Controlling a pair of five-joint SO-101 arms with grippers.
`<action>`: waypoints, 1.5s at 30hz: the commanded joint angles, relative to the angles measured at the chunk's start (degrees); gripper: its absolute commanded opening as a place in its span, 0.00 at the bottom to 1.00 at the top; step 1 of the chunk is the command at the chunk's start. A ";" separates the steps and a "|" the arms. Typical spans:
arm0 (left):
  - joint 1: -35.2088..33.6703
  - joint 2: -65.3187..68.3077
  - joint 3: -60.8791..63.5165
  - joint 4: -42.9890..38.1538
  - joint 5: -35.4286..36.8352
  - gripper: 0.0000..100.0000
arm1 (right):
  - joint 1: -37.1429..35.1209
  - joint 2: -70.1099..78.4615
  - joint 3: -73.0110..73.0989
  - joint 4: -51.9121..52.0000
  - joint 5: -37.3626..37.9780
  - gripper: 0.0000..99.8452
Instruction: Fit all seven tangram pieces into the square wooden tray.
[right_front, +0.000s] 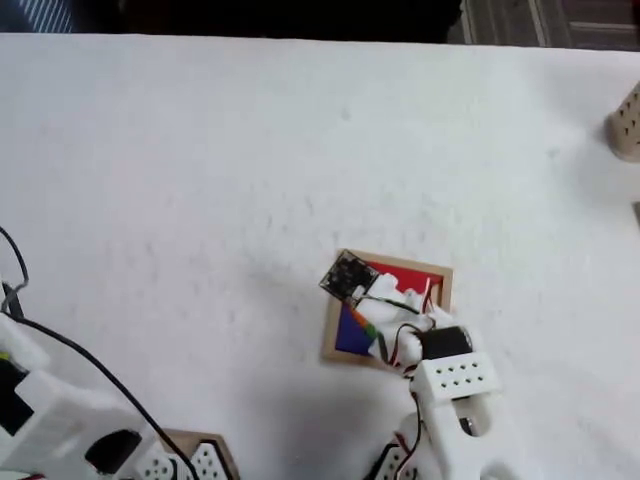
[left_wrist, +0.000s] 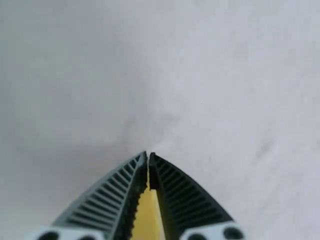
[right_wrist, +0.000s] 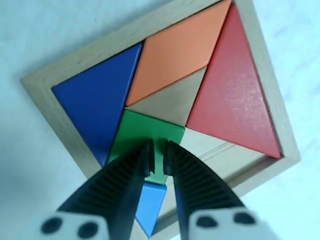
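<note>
We saw the left gripper (left_wrist: 148, 156) clenched above the table (left_wrist: 200, 75). The right gripper (right_wrist: 159, 151) hung over the tray (right_wrist: 42, 85); its fingers (right_wrist: 132, 172) stood slightly parted at the green square (right_wrist: 145, 131).

From where I stand, the square tray (right_wrist: 45, 90) is pale bare wood, matt, with faint grain along its rim. The pieces in it are smooth and painted, with a soft sheen: red triangle (right_wrist: 235, 95), orange parallelogram (right_wrist: 180, 47), blue triangle (right_wrist: 97, 95), green square (right_wrist: 145, 135). A tan triangle (right_wrist: 167, 102) is unpainted wood. The table (right_front: 200, 150) is white, matt and finely textured. The left gripper (left_wrist: 148, 156) has dark, ribbed, matt plastic fingers (left_wrist: 117, 190).
</note>
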 joint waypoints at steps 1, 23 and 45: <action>-2.24 -4.62 0.18 -1.41 -2.99 0.02 | -0.13 0.22 0.00 0.40 0.53 0.04; -11.82 -10.15 3.69 5.98 -41.41 0.15 | -0.13 0.22 0.00 0.40 0.62 0.04; -13.49 -9.80 7.65 -5.80 -62.15 0.35 | -0.40 0.22 0.00 0.48 0.62 0.04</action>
